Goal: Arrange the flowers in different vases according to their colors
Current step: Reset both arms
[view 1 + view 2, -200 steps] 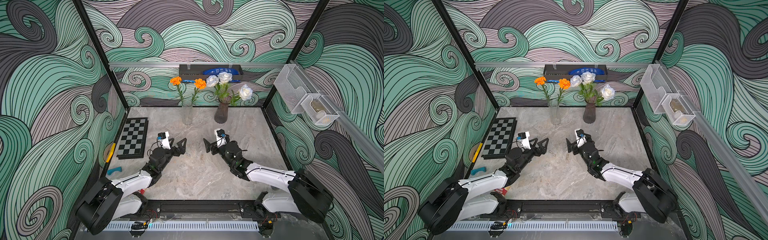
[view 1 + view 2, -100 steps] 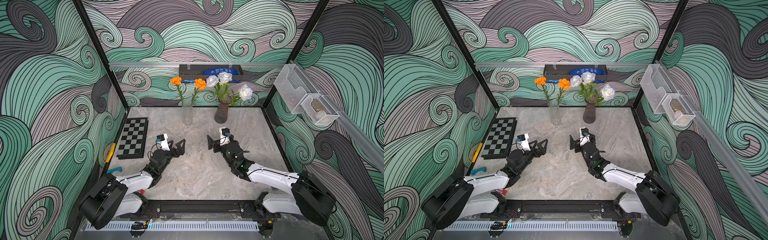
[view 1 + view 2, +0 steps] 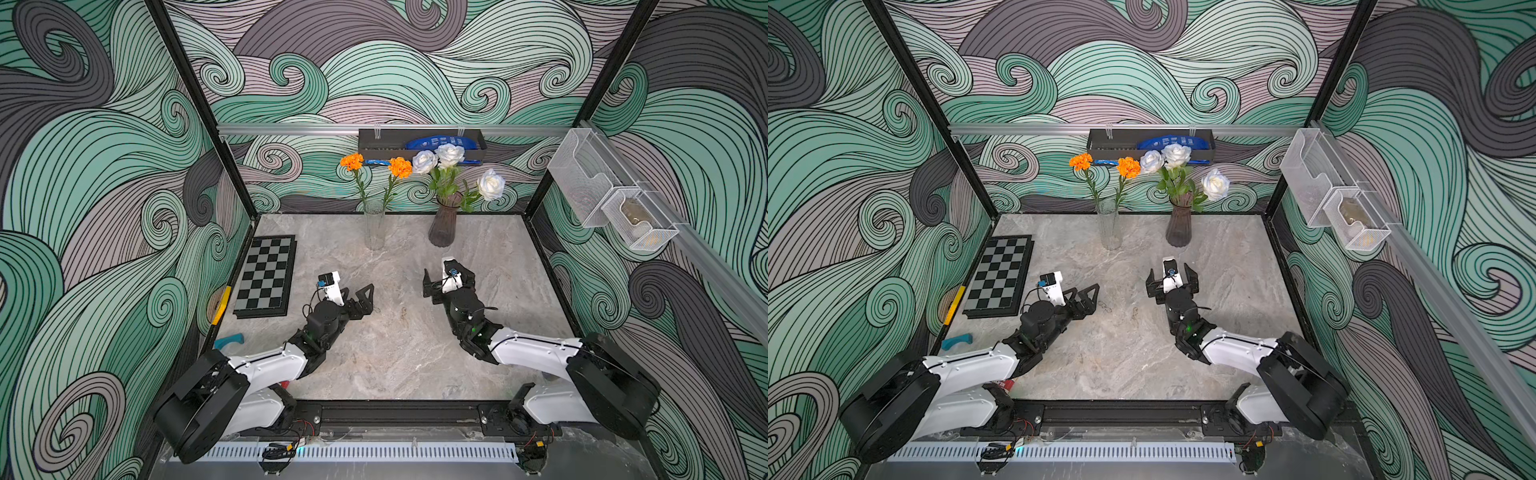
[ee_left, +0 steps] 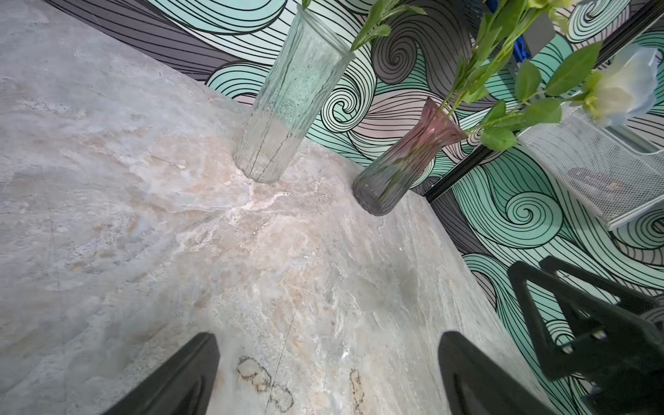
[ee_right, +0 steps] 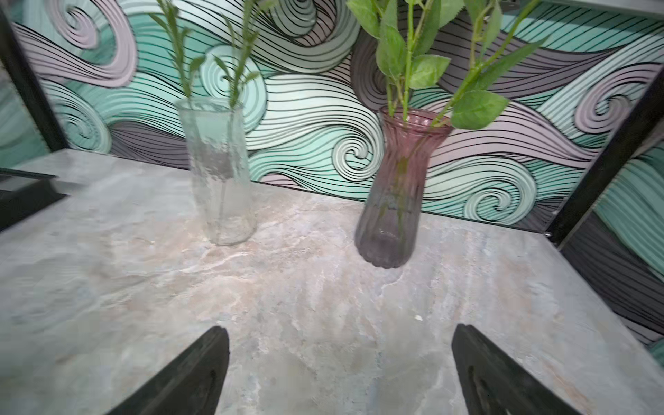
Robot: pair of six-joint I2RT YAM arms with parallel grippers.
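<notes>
I can't read any words here. The blue packet (image 3: 432,143) in the black tray (image 3: 376,141) on the back wall has white marks, too small to read.

a tall clear vase (image 3: 374,224) stands upright at the back of the table (image 3: 395,353), holding two orange flowers (image 3: 352,161) whose thin stems lean apart. near it, not touching, a shorter ribbed purple vase (image 3: 442,226) with a flared rim holds three white roses (image 3: 451,154) with broad green leaves; one rose leans out sideways.
</notes>
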